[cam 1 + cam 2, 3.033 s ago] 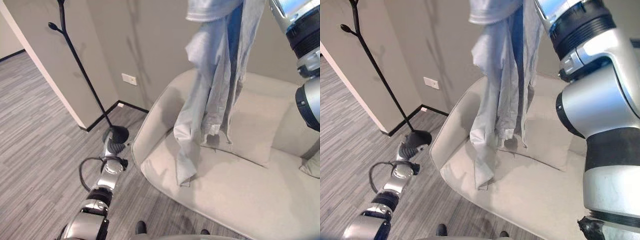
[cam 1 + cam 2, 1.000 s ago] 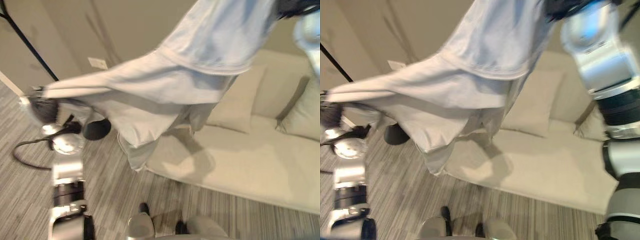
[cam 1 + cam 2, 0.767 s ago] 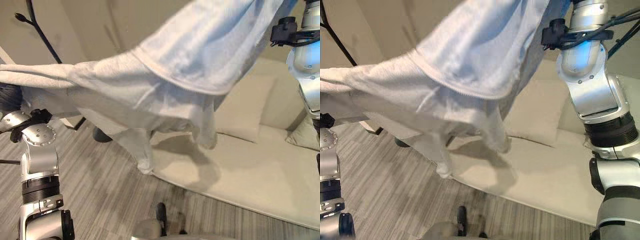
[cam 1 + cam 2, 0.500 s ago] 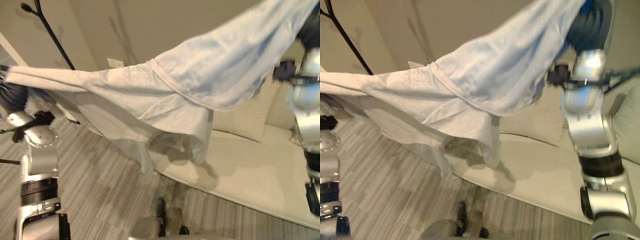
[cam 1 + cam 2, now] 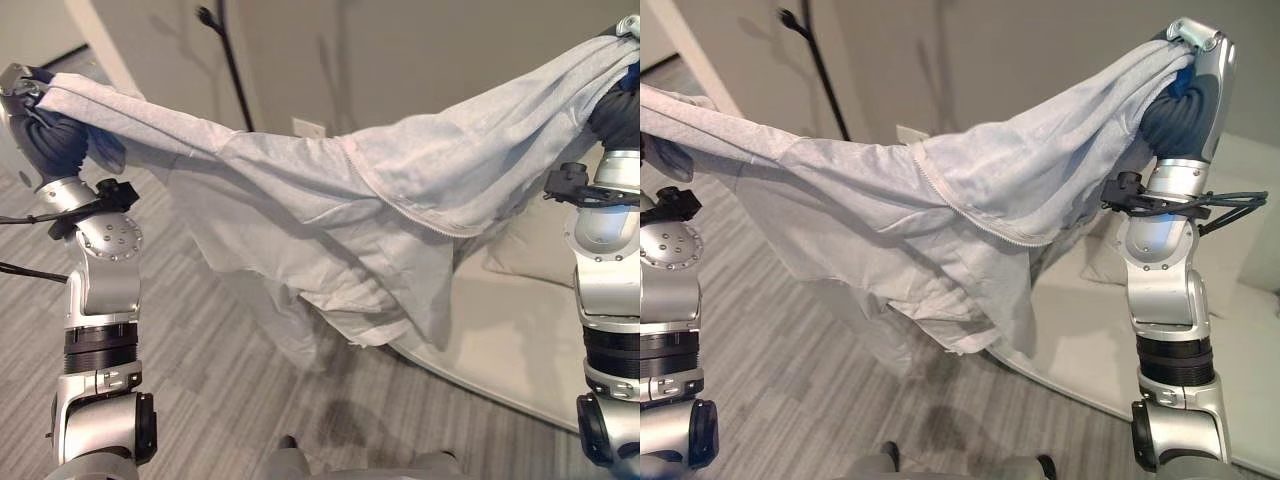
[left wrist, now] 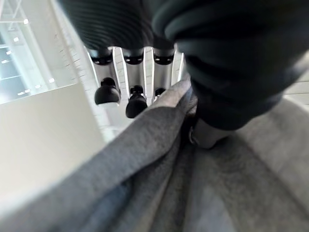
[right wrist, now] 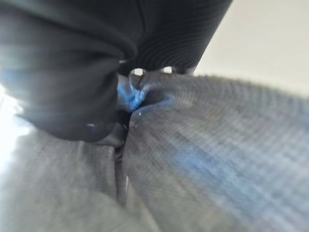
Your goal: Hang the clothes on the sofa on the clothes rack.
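Note:
A light grey zip-up garment (image 5: 350,200) is stretched wide in the air between my two hands, and its lower folds (image 5: 940,300) hang down over the floor. My left hand (image 5: 45,135) is raised at the far left, with the thumb (image 6: 207,133) and fingers (image 6: 107,92) pinching one end of the cloth (image 6: 193,193). At the upper right, my right hand (image 5: 1185,95) is shut on the other end, and the bunched fabric (image 7: 203,145) is pressed under it. The black clothes rack (image 5: 232,65) stands behind the garment by the wall.
The beige sofa (image 5: 520,345) lies at the lower right, partly behind the hanging cloth, with a cushion (image 5: 530,250) on it. A white wall corner (image 5: 100,40) stands left of the rack. Grey striped floor (image 5: 200,360) spreads below.
The view has swung, so the rack now shows nearer the middle. My left hand has risen and my right hand has come down, and the garment is pulled flatter and wider between them.

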{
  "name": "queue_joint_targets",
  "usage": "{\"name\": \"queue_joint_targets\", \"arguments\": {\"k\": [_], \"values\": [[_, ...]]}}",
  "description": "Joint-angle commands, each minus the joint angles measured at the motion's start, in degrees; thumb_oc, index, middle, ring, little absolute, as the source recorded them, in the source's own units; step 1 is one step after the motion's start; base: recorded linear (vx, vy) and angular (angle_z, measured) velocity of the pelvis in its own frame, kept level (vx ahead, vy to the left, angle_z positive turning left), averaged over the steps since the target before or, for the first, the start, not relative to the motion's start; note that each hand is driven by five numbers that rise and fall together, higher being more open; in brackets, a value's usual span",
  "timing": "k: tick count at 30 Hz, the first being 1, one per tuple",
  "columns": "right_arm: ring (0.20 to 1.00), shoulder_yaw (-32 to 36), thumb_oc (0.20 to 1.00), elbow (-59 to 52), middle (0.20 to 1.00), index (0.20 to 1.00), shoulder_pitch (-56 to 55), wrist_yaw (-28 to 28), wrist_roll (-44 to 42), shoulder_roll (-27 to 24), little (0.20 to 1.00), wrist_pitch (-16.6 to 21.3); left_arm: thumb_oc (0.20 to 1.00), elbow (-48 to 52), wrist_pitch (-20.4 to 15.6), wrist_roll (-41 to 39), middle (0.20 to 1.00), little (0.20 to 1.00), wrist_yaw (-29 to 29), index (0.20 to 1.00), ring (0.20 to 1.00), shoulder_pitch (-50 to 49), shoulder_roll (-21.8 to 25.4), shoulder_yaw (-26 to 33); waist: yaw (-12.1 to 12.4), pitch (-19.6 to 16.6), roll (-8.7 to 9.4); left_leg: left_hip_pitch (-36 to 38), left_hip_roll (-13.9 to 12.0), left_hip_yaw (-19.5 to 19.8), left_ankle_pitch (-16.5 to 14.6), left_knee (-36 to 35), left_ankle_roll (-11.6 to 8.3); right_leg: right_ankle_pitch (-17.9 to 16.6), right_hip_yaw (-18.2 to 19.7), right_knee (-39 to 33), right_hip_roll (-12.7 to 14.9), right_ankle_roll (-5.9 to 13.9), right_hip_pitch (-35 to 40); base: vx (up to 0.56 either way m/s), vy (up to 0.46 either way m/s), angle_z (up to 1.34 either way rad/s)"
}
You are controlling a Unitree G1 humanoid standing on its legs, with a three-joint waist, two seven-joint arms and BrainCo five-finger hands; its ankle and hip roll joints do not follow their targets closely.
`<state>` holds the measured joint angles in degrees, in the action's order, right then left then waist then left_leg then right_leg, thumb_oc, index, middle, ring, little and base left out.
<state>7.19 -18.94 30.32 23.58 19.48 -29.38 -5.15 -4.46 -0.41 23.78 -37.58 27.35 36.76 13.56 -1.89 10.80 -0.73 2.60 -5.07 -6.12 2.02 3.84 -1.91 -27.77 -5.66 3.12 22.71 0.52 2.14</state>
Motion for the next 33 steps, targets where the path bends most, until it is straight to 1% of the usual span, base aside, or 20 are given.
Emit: {"name": "queue_joint_targets", "arguments": {"k": [1,2,3,4,5,6,7,15,16,19,20,25,26,27,28,29,30,32,33], "values": [[0.200,0.08,0.200,5.91,0.200,0.200,7.44,1.42,2.78,-7.54,0.200,0.44,0.200,0.94,-2.11,3.15,0.200,0.200,-2.40,0.200,0.200,-0.84,3.45,5.31,-2.08,-1.24,-0.66,6.83,-2.42,0.95,0.07,-8.84,-3.71,20.83,2.61,-4.72,-3.16,1.77,0.84,-0.24,0.556,-0.35],[0.200,-0.15,0.200,6.32,0.200,0.200,6.69,1.91,2.81,-8.73,0.200,0.66,0.200,1.20,-2.14,3.52,0.200,0.200,-2.89,0.200,0.200,-0.76,3.09,5.60,-2.44,-1.53,-0.07,5.96,0.46,0.51,-0.08,-8.84,-3.06,21.83,3.50,-2.46,-8.35,1.69,2.39,-0.23,0.500,-0.08],[0.200,-0.16,0.200,6.01,0.200,0.200,6.30,1.94,2.61,-9.51,0.200,1.01,0.200,1.35,-2.19,3.96,0.200,0.200,-2.85,0.200,0.200,-0.79,3.40,5.44,-2.43,-1.91,0.26,5.42,2.02,0.16,-0.10,-8.84,-2.79,22.41,3.35,-1.19,-11.22,1.70,3.54,-0.15,0.355,0.54],[0.200,-0.03,0.200,5.95,0.200,0.200,6.04,1.94,2.52,-9.54,0.200,1.06,0.200,1.36,-2.18,4.01,0.200,0.200,-2.84,0.200,0.200,-0.81,3.36,5.30,-2.43,-1.95,0.27,5.54,1.98,0.26,-0.24,-8.84,-2.80,22.75,3.24,-0.89,-11.24,1.67,3.58,-0.10,0.260,0.58],[0.200,0.63,0.200,5.28,0.200,0.200,4.88,2.03,2.71,-10.06,0.200,1.24,0.200,1.22,-1.92,4.14,0.200,0.200,-2.73,0.200,0.200,-1.35,4.01,4.93,-2.33,-2.70,1.19,4.53,4.76,0.54,-0.28,-8.84,-2.11,23.27,3.69,0.00,-15.73,1.33,5.18,-0.04,0.144,0.19],[0.200,0.72,0.200,5.21,0.200,0.200,4.76,2.01,2.72,-10.02,0.200,1.24,0.200,1.20,-1.92,4.13,0.200,0.200,-2.75,0.200,0.200,-1.34,4.05,4.84,-2.33,-2.76,1.24,4.52,4.77,0.58,-0.28,-8.84,-2.11,23.32,3.65,0.03,-15.71,1.33,5.17,-0.07,0.216,-0.17],[0.200,1.19,0.200,5.24,0.200,0.200,4.12,2.16,3.17,-10.12,0.200,1.09,0.200,0.61,-1.75,3.81,0.200,0.200,-2.72,0.200,0.200,-1.21,3.83,4.66,-2.31,-3.05,1.94,4.08,6.21,1.04,-0.36,-8.84,-1.57,23.43,4.48,0.22,-17.94,0.96,5.57,-0.02,0.068,-0.18],[0.200,1.29,0.200,5.19,0.200,0.200,4.03,2.14,3.18,-10.09,0.200,1.09,0.200,0.54,-1.77,3.80,0.200,0.200,-2.75,0.200,0.200,-1.15,3.87,4.55,-2.26,-3.14,1.98,4.00,6.22,1.04,-0.35,-8.84,-1.57,23.45,4.47,0.25,-17.93,0.96,5.49,0.00,0.018,-0.04],[0.200,1.72,0.200,5.40,0.200,0.200,3.43,2.33,3.55,-10.25,0.200,0.91,0.200,0.11,-1.57,3.42,0.200,0.200,-2.63,0.200,0.200,-1.16,3.08,4.75,-2.59,-3.20,2.51,4.00,7.37,1.46,-0.50,-8.84,-0.96,23.60,5.66,0.26,-20.30,0.67,5.26,0.00,0.077,-0.03],[0.200,1.88,0.200,5.25,0.200,0.200,3.09,2.33,3.61,-10.28,0.200,0.92,0.200,0.18,-1.53,3.41,0.200,0.200,-2.58,0.200,0.200,-1.20,2.97,4.60,-2.53,-3.44,2.43,3.90,7.34,1.58,-0.60,-8.84,-0.90,23.77,5.60,0.49,-20.34,0.62,5.07,0.00,0.063,-0.01],[0.200,2.27,0.200,5.30,0.200,0.200,2.36,2.79,4.68,-11.25,0.200,1.02,0.200,-0.57,-1.07,2.94,0.200,0.200,-1.88,0.200,0.200,-2.78,1.27,4.20,-3.80,-2.01,2.39,6.63,7.58,4.07,1.44,-8.48,1.04,24.34,7.94,-0.01,-25.49,-0.48,1.52,0.02,0.112,-0.02],[0.200,2.25,0.200,5.22,0.200,0.200,2.30,2.76,4.71,-11.29,0.200,1.02,0.200,-0.41,-1.01,2.98,0.200,0.200,-1.81,0.200,0.200,-2.90,1.14,4.29,-4.27,-1.75,2.32,7.00,7.55,4.57,1.50,-8.64,1.01,24.48,7.45,0.03,-25.48,-0.53,1.91,0.06,-0.006,0.31],[0.200,1.67,0.200,3.21,0.200,0.200,0.58,1.13,5.45,-10.03,0.200,2.24,0.200,3.28,-1.41,3.72,0.200,0.200,0.38,0.200,0.200,-2.42,-0.67,3.19,-1.76,-1.43,4.54,-0.97,4.13,2.03,0.61,-4.77,1.04,24.87,7.55,-6.02,-22.02,-0.05,7.86,0.52,-0.077,0.06],[0.200,1.03,0.200,6.72,0.200,0.200,1.79,2.07,4.61,-11.00,0.200,1.18,0.200,2.64,-1.05,4.25,0.200,0.200,1.16,0.200,0.200,-1.11,1.10,1.49,0.44,-0.71,5.40,-7.37,4.60,4.11,0.33,-8.36,0.68,24.75,9.04,-6.78,-21.22,-0.38,11.42,0.64,-0.051,0.26],[0.200,0.97,0.200,8.81,0.200,0.200,2.78,2.82,4.13,-11.62,0.200,1.27,0.200,1.97,-0.89,4.31,0.200,0.200,1.06,0.200,0.200,0.15,1.97,0.88,1.30,-0.73,5.90,-9.35,4.64,4.35,-0.51,-8.80,0.58,24.56,9.36,-7.58,-20.58,-0.40,12.62,0.41,0.126,0.35],[0.200,0.71,0.200,11.24,0.200,0.200,3.60,3.57,3.61,-12.00,0.200,1.48,0.200,1.14,-0.88,4.26,0.200,0.200,0.75,0.200,0.200,1.33,2.90,0.55,2.21,-0.73,6.32,-11.05,4.50,4.15,-0.16,-8.80,0.33,23.86,10.05,-7.91,-19.88,-0.44,13.25,0.44,0.187,0.16],[0.200,-0.01,0.200,12.81,0.200,0.200,4.28,3.68,3.49,-11.89,0.200,1.26,0.200,0.75,-0.74,4.43,0.200,0.200,0.43,0.200,0.200,2.25,4.54,0.88,3.57,-1.15,6.29,-12.78,4.20,5.85,0.98,-8.30,-0.31,23.39,11.33,-7.16,-18.47,-0.78,14.94,0.32,0.160,-0.04],[0.200,-0.33,0.200,13.61,0.200,0.200,5.12,3.98,3.39,-11.79,0.200,1.43,0.200,0.16,-0.82,4.23,0.200,0.200,0.22,0.200,0.200,2.80,5.14,0.67,4.18,-1.09,6.65,-12.80,3.99,5.16,1.19,-8.44,-0.43,23.11,12.17,-7.31,-18.30,-0.78,14.59,0.23,0.140,-0.35],[0.200,-0.37,0.200,13.74,0.200,0.200,5.04,3.71,4.13,-11.84,0.200,1.52,0.200,0.16,-0.52,4.91,0.200,0.200,-0.20,0.200,0.200,2.62,6.60,1.88,5.26,-1.53,6.34,-13.24,3.71,7.49,3.24,-6.87,-1.07,22.21,13.13,-6.08,-16.46,-1.08,15.46,0.34,0.277,-0.62]]}}
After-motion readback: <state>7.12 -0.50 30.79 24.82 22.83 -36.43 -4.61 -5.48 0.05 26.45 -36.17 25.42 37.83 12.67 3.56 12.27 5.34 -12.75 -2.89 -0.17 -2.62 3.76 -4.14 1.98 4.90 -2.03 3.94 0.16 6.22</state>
